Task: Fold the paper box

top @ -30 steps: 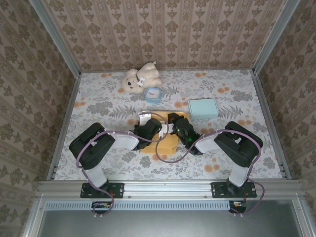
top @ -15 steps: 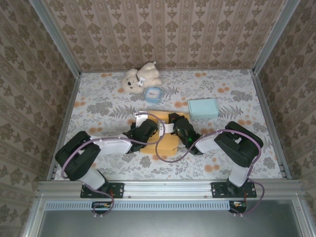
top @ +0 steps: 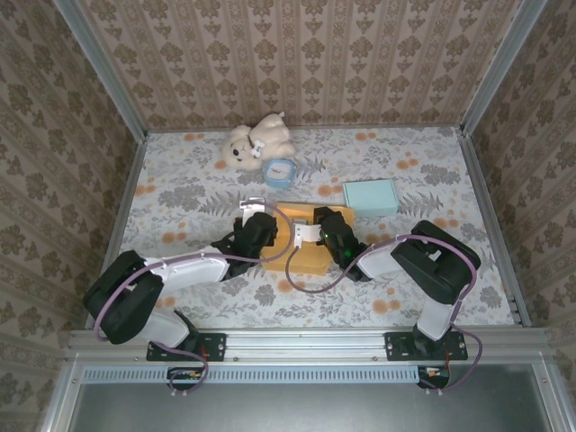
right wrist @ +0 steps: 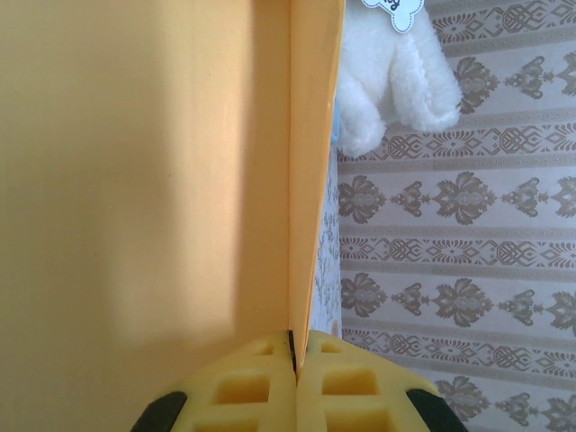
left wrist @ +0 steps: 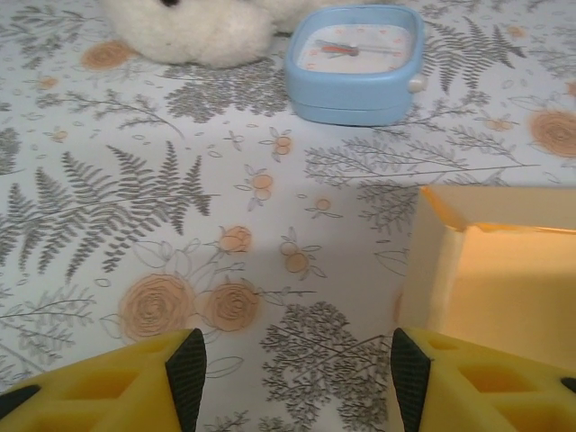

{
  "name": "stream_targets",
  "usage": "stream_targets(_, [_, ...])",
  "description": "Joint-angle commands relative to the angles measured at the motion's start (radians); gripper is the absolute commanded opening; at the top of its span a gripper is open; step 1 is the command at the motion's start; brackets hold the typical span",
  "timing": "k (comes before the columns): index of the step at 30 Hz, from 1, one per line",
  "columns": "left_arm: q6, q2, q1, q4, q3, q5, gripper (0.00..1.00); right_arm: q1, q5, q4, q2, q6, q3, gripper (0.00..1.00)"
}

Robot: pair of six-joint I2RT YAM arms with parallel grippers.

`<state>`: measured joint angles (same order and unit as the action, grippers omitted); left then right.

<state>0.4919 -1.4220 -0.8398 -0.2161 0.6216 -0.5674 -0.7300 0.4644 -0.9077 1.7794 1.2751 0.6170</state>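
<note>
Paper box point(top: 301, 245), yellow-orange, lies near the middle of the table point(top: 180, 193), a little closer to the near edge than the far edge, open side up. Left gripper point(top: 253, 221) sits at the box's left side; in the left wrist view, left gripper point(left wrist: 292, 369) has its 2 fingers point(left wrist: 184, 364) spread wide with bare floral cloth between them, holding nothing. The right-hand finger is just beside the box's left wall point(left wrist: 423, 265); contact cannot be told. Right gripper point(top: 309, 230) is at the box's far wall. In the right wrist view, right gripper point(right wrist: 295, 346) has its 2 pads pressed together on a thin upright panel of the paper box point(right wrist: 310, 162), pinching it edge-on. Plush bear point(top: 256, 142) lies near the far edge, left of centre. Blue clock point(top: 280, 171) is just in front of it, between bear and paper box, apart from the box. Pale blue box point(top: 370, 197) sits right of centre, near the paper box's far right corner, not touching.
</note>
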Motion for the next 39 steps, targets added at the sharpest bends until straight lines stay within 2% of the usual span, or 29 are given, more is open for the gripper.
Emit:
stream_targets(1, [-0.035, -0.005, -0.006, -0.075, -0.021, 0.081, 0.59, 0.003, 0.022, 0.121, 0.006, -0.013, -0.03, 0.0])
stream_targets(8, [-0.069, -0.132, 0.019, -0.099, 0.052, 0.093, 0.56, -0.004, 0.016, 0.12, 0.002, -0.009, -0.034, 0.0])
stream_targets(17, [-0.089, -0.227, 0.024, -0.158, 0.097, 0.003, 0.39, -0.008, 0.009, 0.121, 0.011, 0.002, -0.034, 0.0])
stream_targets(20, [-0.09, -0.232, 0.02, -0.157, 0.105, -0.053, 0.29, -0.009, 0.011, 0.119, 0.015, 0.006, -0.033, 0.0])
stream_targets(24, [-0.075, -0.258, 0.008, -0.107, 0.127, -0.179, 0.04, -0.009, 0.019, 0.114, 0.012, 0.006, -0.033, 0.0])
stream_targets(26, [-0.074, -0.272, 0.003, -0.102, 0.128, -0.215, 0.0, -0.009, 0.021, 0.094, 0.013, 0.001, -0.034, 0.0])
stream_targets(30, [-0.097, -0.278, -0.016, -0.154, 0.108, -0.228, 0.0, -0.012, 0.022, 0.071, -0.004, -0.029, -0.034, 0.0])
stream_targets(32, [-0.106, -0.279, -0.03, -0.16, 0.109, -0.255, 0.0, -0.015, 0.014, 0.083, -0.033, -0.058, -0.034, 0.03])
stream_targets(35, [-0.113, -0.278, -0.041, -0.174, 0.106, -0.272, 0.0, -0.017, -0.01, 0.102, -0.096, -0.114, -0.043, 0.18])
stream_targets(39, [-0.111, -0.262, -0.041, -0.215, 0.075, -0.245, 0.0, -0.017, -0.057, 0.173, -0.2, -0.21, -0.066, 0.3])
